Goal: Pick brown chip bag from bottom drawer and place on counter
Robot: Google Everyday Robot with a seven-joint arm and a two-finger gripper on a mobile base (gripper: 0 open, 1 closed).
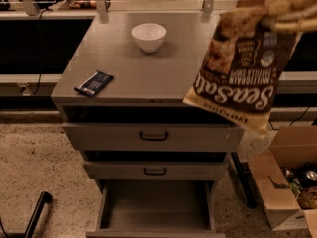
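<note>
Upper right, the hand (286,13) grips the brown chip bag (241,76), which hangs upside down near the right edge of the table (131,68); the bottom drawer (156,206) stands open.

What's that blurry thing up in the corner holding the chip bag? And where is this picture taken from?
That is the robot's hand, called a gripper. It sits at the end of the robot's one arm and has two fingers that pinch things. Here it is in the top right corner, pinching the top of the brown chip bag. The bag hangs in the air near the right side of the counter.

There is only one picture, from one camera looking down on everything from the front. Where that camera is fixed, I cannot tell.

On the counter are a white bowl and a small dark blue wrapper. Lower down, the bottom drawer is pulled open. A cardboard box sits on the floor to the right.
</note>
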